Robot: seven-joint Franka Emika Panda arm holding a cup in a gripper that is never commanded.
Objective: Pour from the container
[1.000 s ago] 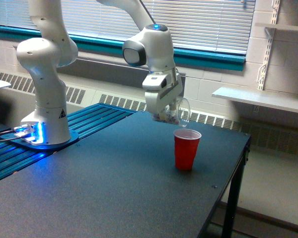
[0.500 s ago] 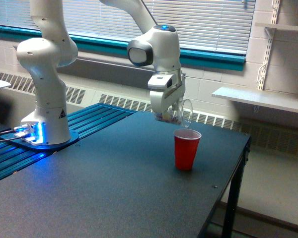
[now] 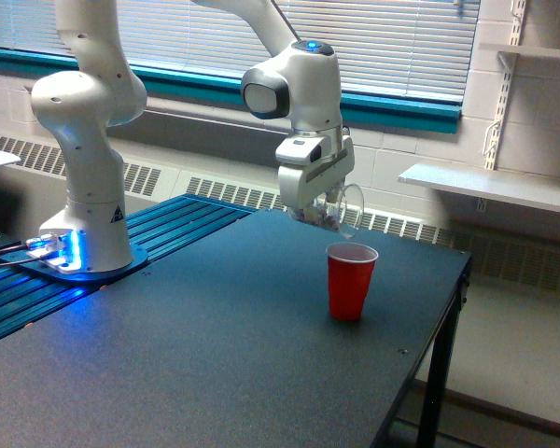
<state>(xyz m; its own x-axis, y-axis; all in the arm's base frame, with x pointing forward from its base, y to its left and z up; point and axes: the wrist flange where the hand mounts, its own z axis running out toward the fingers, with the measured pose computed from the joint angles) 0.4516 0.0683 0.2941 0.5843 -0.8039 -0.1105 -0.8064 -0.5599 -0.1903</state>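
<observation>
Overhead, the gripper (image 3: pixel 319 211) has its fingers clenched on the container (image 3: pixel 340 211) — a clear plastic cup tipped well over on its side, its open mouth facing the exterior view's right and slightly downward. It hangs in the air just above the red cup (image 3: pixel 350 280), which stands upright on the dark worktop (image 3: pixel 196 355), and the two cups are not touching. Small reddish and whitish bits sit in the container's lower part — near the fingers.
</observation>
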